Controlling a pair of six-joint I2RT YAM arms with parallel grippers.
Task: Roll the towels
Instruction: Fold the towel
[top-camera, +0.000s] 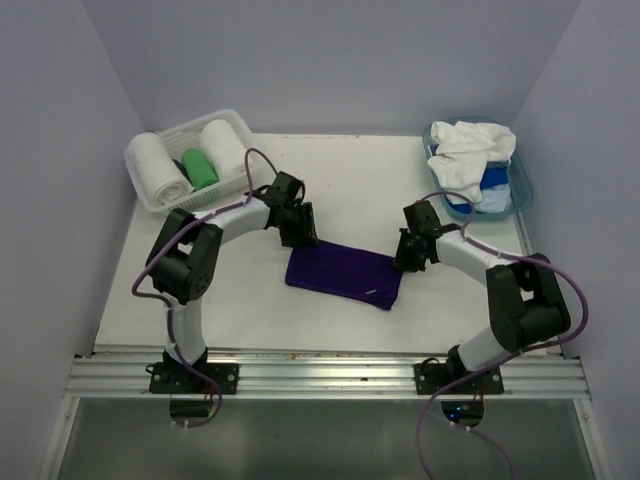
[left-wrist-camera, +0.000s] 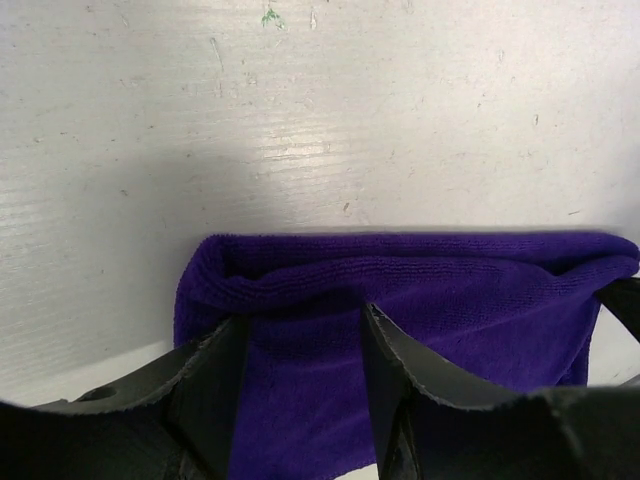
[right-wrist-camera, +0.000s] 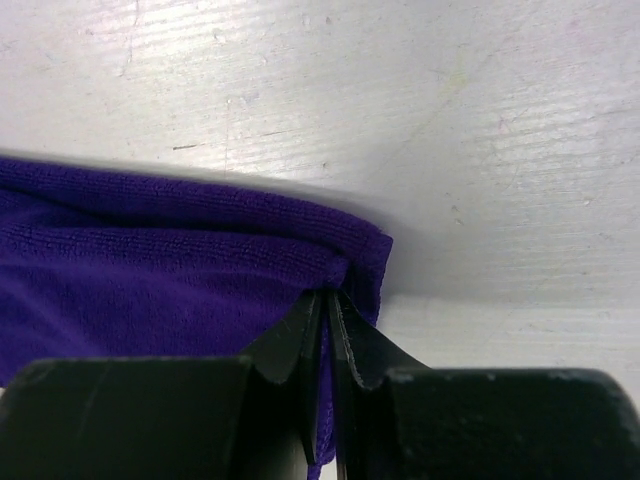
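A deep purple towel (top-camera: 345, 272) lies folded flat in the middle of the table. My left gripper (top-camera: 300, 235) is at its far left end. In the left wrist view the gripper (left-wrist-camera: 305, 340) is open, its fingers (left-wrist-camera: 225, 365) resting on the purple towel (left-wrist-camera: 450, 300) just behind the rolled-over far edge. My right gripper (top-camera: 408, 255) is at the towel's right end. In the right wrist view it (right-wrist-camera: 328, 300) is shut on the corner of the purple towel (right-wrist-camera: 150, 260), pinching a fold of cloth.
A white lattice basket (top-camera: 237, 117) at the back left holds two rolled white towels (top-camera: 160, 165) and a rolled green towel (top-camera: 200, 168). A teal tub (top-camera: 522, 185) at the back right holds a loose white towel (top-camera: 468, 155) over blue cloth (top-camera: 495, 180).
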